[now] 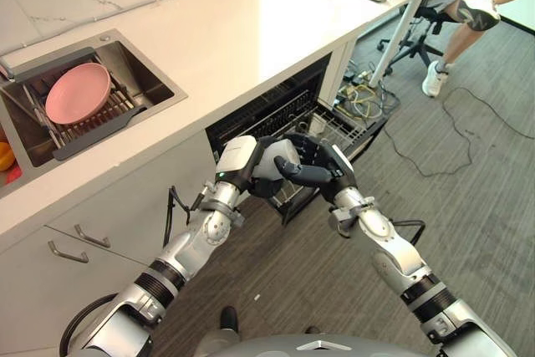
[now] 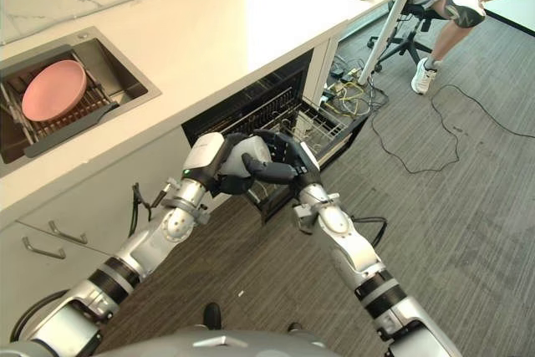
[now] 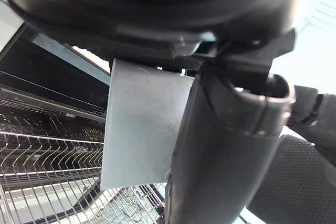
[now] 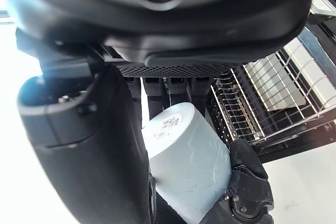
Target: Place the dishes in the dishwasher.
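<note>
A long white surface (image 1: 226, 39) is running from nine o'clock up toward one o'clock, with a steel sink (image 1: 125, 68) set into it at ten o'clock. Below its edge, near centre, the dishwasher (image 1: 276, 110) is standing open with its wire rack (image 1: 338, 131) pulled out. A pink plate (image 1: 77, 92) is leaning in the sink's drying rack. Just at six o'clock of the wire rack, the left hand (image 1: 251, 165) and right hand (image 1: 322, 165) are both curling around a pale grey cup (image 4: 186, 161), holding it between them above the floor.
</note>
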